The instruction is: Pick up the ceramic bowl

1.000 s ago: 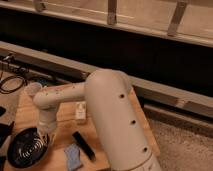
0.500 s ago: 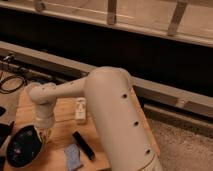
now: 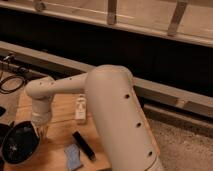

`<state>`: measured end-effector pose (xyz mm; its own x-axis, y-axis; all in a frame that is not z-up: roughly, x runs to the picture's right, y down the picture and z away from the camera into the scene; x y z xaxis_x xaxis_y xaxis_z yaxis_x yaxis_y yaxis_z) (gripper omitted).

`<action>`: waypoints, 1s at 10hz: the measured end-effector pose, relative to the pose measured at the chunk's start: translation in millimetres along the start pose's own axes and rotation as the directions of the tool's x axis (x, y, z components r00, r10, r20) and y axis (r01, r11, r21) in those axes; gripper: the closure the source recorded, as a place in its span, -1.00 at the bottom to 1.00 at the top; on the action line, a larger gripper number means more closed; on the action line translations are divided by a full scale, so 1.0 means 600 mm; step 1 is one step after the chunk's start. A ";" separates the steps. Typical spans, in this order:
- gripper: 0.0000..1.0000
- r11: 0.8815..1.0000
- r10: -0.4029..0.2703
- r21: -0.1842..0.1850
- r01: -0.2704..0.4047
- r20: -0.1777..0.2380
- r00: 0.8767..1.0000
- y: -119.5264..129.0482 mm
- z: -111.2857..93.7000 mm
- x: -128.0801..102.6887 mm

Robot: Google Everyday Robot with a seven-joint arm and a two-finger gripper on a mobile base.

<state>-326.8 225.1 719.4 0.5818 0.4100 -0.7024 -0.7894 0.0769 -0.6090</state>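
gripper at the near rim of ceramic bowl — finger state: closed on it | bowl sits at the table's left edge, tilted | step: grasp/lift, my read | next: straight up | room: white bottle, black bar, blue pad to the right — open above

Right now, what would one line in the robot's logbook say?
pincer: at right rim of wide black ceramic bowl | bowl: at left edge of wooden table | lift: under way
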 end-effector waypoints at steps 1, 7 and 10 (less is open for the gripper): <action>0.91 1.000 -0.015 0.002 0.015 0.006 1.000 0.005 -0.009 -0.002; 0.91 0.995 -0.095 0.013 0.095 0.036 0.995 0.035 -0.059 -0.012; 0.91 0.993 -0.114 0.022 0.113 0.045 0.992 0.045 -0.068 -0.017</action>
<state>-346.1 185.9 695.4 0.6587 0.4394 -0.6108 -0.7225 0.1426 -0.6765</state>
